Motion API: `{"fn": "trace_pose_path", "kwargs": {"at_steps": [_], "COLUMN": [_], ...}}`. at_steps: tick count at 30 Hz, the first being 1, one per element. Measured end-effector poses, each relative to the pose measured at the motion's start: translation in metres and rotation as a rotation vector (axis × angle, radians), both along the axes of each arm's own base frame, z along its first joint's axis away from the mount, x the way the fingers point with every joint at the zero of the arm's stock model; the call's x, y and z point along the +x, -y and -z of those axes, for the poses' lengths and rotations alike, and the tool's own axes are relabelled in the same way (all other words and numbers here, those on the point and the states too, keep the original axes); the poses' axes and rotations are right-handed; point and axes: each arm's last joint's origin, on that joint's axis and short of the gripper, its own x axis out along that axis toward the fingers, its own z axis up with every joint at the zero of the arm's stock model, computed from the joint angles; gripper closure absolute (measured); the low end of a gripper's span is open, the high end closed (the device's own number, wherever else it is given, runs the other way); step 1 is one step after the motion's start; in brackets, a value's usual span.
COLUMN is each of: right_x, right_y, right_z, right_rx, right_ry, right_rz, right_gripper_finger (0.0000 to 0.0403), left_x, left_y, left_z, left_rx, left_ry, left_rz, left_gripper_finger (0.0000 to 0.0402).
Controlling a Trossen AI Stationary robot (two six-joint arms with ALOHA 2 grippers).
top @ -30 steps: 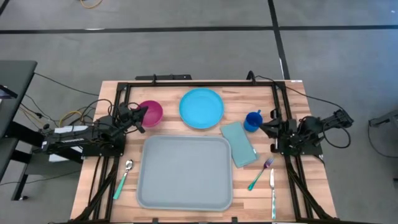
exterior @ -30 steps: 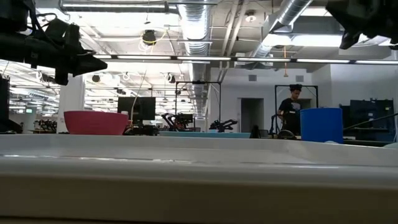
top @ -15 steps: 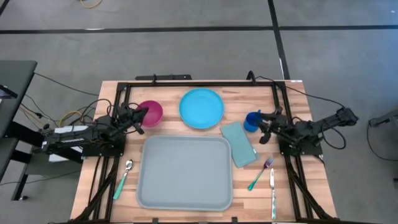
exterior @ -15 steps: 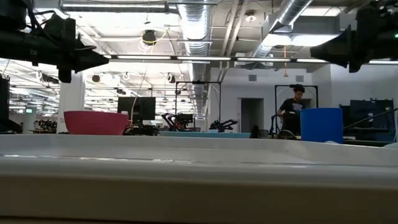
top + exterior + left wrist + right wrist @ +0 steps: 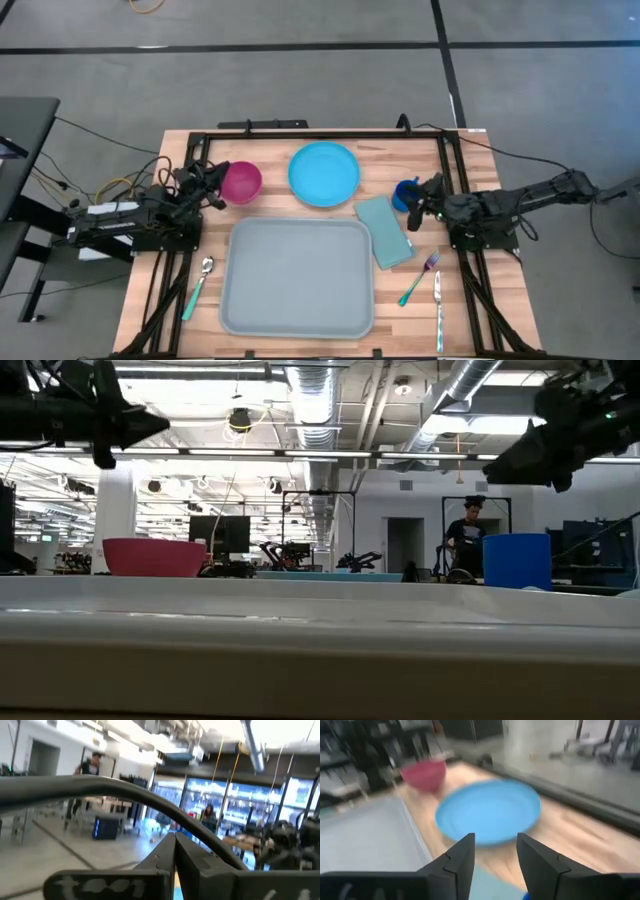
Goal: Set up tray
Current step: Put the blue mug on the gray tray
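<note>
The grey-blue tray (image 5: pixel 297 277) lies flat at the table's near middle. Beyond it sit a pink bowl (image 5: pixel 243 182), a round blue plate (image 5: pixel 324 174) and a blue cup (image 5: pixel 404 193). A teal napkin (image 5: pixel 385 232) lies by the tray's right edge. My left gripper (image 5: pixel 215 181) hovers shut just left of the bowl, high above the table (image 5: pixel 150 426). My right gripper (image 5: pixel 417 205) stands open in the air above and just right of the cup (image 5: pixel 516 560), nothing between its fingers (image 5: pixel 495 857).
A spoon (image 5: pixel 200 285) lies left of the tray. A fork (image 5: pixel 420 278) and a knife (image 5: pixel 438 300) lie to its right, near the front edge. A black frame (image 5: pixel 320 132) runs round the table's far and side edges. A person (image 5: pixel 466 540) stands in the room behind.
My right gripper has reached from the table's right edge toward the blue cup and has opened. My left gripper has risen a little and drawn back slightly from the pink bowl, staying shut.
</note>
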Motion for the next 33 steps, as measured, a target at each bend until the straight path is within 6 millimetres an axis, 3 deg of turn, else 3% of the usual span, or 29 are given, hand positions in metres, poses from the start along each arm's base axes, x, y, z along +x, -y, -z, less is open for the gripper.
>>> {"fn": "trace_pose_path", "kwargs": {"at_steps": [6, 9, 16, 33], "right_x": [0.012, 0.016, 0.028, 0.058], "right_y": [0.004, 0.008, 0.014, 0.039], "right_z": [-0.037, -0.043, -0.025, 0.017], "right_rx": [0.101, 0.156, 0.288, 0.441], "right_ry": [-0.154, -0.297, -0.534, -0.779], "right_rz": [-0.018, 0.031, 0.116, 0.181], "right_gripper_finger": [0.0268, 0.0269, 0.0265, 0.0262], "left_x": [-0.004, -0.004, -0.006, -0.006], "left_y": [0.001, 0.001, 0.002, 0.0], "left_z": [-0.008, -0.009, -0.013, -0.01], "left_rx": [0.032, 0.044, 0.092, 0.003], "left_ry": [0.082, 0.08, 0.103, 0.115], "left_rz": [0.003, -0.007, -0.004, -0.046], "left_gripper_finger": [0.0401, 0.0401, 0.0401, 0.0401]}}
